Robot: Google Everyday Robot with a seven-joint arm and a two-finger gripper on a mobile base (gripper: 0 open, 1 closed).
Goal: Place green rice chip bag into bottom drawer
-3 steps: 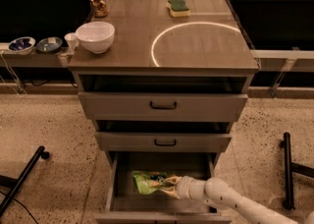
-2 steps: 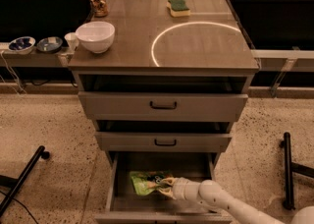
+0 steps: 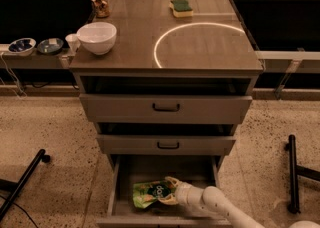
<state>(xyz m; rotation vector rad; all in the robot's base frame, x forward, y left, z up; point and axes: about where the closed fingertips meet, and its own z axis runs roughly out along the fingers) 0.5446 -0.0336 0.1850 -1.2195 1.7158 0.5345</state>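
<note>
The green rice chip bag point(image 3: 151, 193), a light-green foil pouch with a dark round logo, lies inside the open bottom drawer point(image 3: 120, 182), towards its left and middle. My gripper point(image 3: 172, 192) reaches into the drawer from the lower right on a white arm. Its fingers are spread open at the bag's right end. The bag rests low, at or just above the drawer floor.
Two shallower black-handled drawers point(image 3: 166, 107) above stand partly pulled out. On the cabinet top are a white bowl point(image 3: 97, 37), a green-topped yellow sponge point(image 3: 181, 7) and a brown jar point(image 3: 99, 0). Black stand legs lie on the floor at left point(image 3: 22, 182) and right point(image 3: 292, 172).
The gripper and the bag have shifted slightly left and lower in the bottom drawer. The gripper has opened to let go of the bag.
</note>
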